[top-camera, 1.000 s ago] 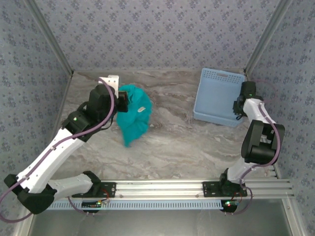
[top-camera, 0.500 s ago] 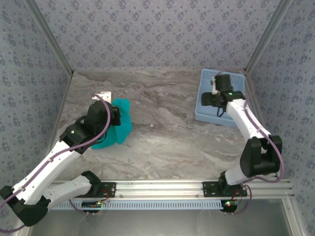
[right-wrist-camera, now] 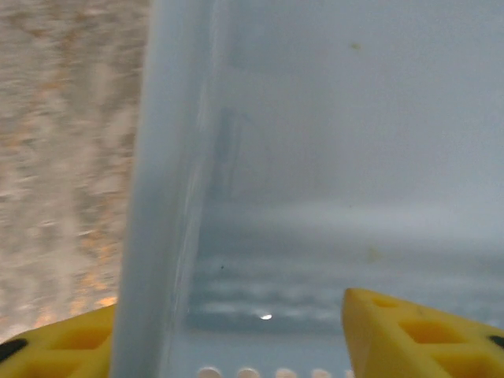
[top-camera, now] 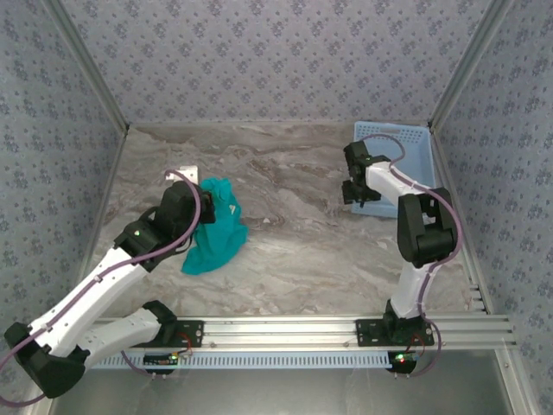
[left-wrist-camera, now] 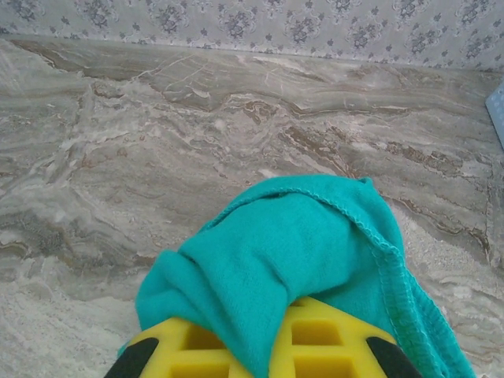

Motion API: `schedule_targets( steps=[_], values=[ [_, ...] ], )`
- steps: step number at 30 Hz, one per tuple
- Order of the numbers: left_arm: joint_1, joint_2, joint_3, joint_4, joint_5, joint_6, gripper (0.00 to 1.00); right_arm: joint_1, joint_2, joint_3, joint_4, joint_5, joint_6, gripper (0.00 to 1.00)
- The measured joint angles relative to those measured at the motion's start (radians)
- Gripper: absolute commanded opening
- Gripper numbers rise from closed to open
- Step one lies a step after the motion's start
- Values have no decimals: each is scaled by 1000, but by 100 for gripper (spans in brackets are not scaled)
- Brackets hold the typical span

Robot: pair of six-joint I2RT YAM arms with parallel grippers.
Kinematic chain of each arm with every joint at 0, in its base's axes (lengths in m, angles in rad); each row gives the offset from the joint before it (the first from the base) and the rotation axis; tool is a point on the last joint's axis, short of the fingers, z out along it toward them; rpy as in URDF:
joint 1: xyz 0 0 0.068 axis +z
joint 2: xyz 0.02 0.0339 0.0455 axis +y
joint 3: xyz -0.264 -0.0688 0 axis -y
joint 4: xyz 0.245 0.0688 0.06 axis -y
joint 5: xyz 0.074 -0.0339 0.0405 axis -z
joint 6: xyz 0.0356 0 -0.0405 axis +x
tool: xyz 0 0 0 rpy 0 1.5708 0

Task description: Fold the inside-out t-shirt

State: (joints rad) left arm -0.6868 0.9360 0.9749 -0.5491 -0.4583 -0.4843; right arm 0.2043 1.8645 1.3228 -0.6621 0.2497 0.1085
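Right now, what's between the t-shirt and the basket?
In the top external view, bare table separates the t-shirt and the basket; the right gripper sits at the basket's left wall.

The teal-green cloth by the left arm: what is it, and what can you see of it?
It is a teal-green soft fabric t-shirt, plain and knit-looking, with a stitched hem running along one edge. It is crumpled into a loose bunch, neither spread out nor folded. The left pincer is shut on a thick fold of it, and cloth drapes over the pincer. The rest hangs down over the left side of the marbled grey tabletop, where its lower end seems to rest.
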Motion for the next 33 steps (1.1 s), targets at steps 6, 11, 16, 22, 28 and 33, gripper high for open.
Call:
schedule_targets(
  steps=[6,11,16,22,28,33],
  values=[
    [0,48,0,26,28,-14,0,-114,-50,-51,-5,28,-60,45],
    [0,71,0,29,44,-15,0,-212,-47,-44,11,27,-69,34],
    [0,82,-3,31,58,-35,0,-236,12,27,15,27,-55,30],
    [0,82,-35,38,77,-66,0,-238,84,117,24,28,-29,28],
    [0,82,-48,51,93,-85,0,-248,166,214,29,56,-18,42],
    [1,82,-48,61,151,-81,1,-230,175,241,8,53,-26,62]
  ],
)
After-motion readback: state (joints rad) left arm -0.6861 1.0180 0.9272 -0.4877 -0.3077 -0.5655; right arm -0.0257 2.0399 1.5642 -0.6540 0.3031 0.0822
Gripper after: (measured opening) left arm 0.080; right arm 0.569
